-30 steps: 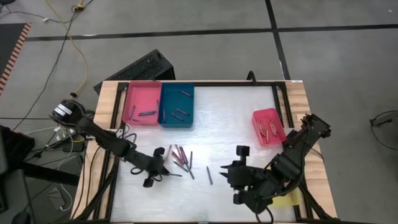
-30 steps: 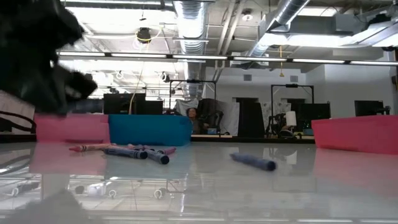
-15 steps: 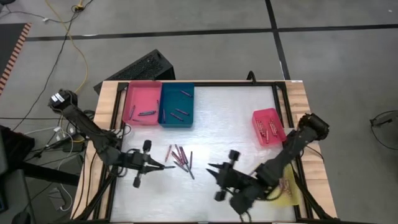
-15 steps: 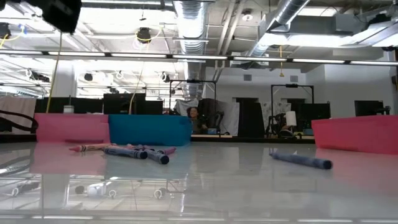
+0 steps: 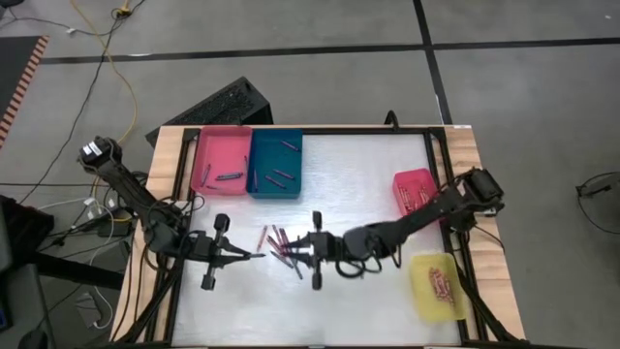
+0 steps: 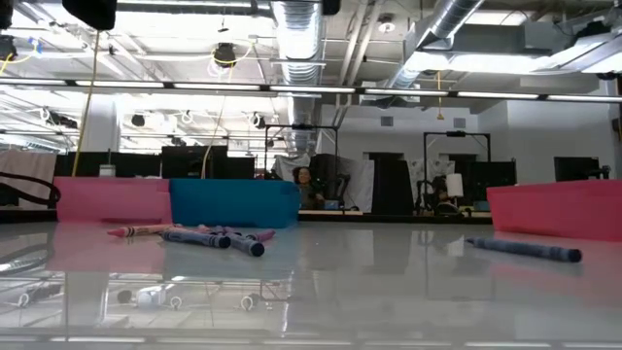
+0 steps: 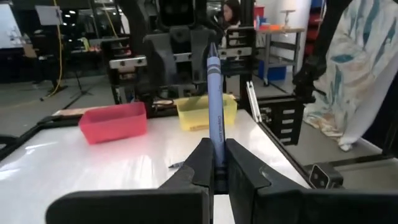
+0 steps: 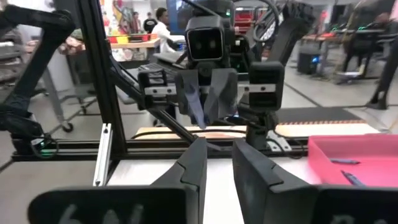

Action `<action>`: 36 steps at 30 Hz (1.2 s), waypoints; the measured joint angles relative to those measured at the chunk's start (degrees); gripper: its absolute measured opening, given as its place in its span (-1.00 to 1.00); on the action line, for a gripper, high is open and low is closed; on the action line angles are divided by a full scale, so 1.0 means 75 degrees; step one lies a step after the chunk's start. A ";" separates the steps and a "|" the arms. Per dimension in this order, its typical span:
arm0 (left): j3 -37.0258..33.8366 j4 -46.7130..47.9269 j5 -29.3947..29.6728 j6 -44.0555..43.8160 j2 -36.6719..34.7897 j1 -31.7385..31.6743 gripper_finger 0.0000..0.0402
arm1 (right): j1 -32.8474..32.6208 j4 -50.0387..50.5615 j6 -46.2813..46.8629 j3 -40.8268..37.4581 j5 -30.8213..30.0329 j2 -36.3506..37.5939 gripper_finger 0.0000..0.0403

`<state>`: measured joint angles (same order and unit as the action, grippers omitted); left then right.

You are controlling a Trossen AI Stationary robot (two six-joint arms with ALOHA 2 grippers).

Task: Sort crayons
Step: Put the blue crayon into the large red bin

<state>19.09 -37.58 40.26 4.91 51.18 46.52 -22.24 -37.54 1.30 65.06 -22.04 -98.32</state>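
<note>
Gripping a grey-blue crayon (image 7: 213, 118) between closed fingers, the left gripper (image 5: 254, 257) hovers over the table (image 5: 368, 184), just left of the loose crayons (image 5: 281, 242) near the front centre. The right gripper (image 5: 288, 250) points at it from the other side of that cluster, its fingers (image 8: 193, 163) slightly apart with nothing between them. More crayons lie in the pink tray (image 5: 205, 167), blue tray (image 5: 262, 170), red tray (image 5: 411, 182) and yellow tray (image 5: 422, 291).

The right end effector (image 8: 217, 165) has its two dark fingers parted with nothing between them. Facing it, the left end effector (image 8: 205, 99) pinches a grey-blue crayon (image 8: 194, 106). A pink tray (image 8: 373, 152) holds crayons.
</note>
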 joint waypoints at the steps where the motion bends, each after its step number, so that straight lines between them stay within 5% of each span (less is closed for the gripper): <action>1: -0.0097 -0.0010 -0.0054 -0.0011 -0.0114 -0.0002 -0.96 | 0.0115 -0.0032 0.0051 0.0000 0.0227 -0.0049 -0.58; 11: -0.1028 -0.0073 -0.0969 -0.0150 -0.1703 -0.0078 -0.96 | 0.0464 -0.1665 -0.0365 0.0155 0.0576 -0.1196 -0.12; 17: -0.1493 -0.0039 -0.1087 -0.0551 -0.2375 -0.0338 -0.96 | 0.0827 -0.1653 -0.0179 0.1303 0.0553 -0.2164 0.19; 26: -0.1580 0.0185 -0.1065 -0.0484 -0.2443 -0.0382 -0.96 | 0.1088 -0.0404 -0.0586 0.2932 0.0849 -0.2687 0.23; 36: -0.1580 0.0129 -0.0735 -0.0166 -0.2446 -0.0382 -0.96 | 0.1127 0.0158 -0.0583 0.3229 0.1165 -0.2689 0.21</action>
<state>7.25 -36.61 34.74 3.67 32.84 43.66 -13.78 -36.35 -3.07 89.28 -13.30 -118.50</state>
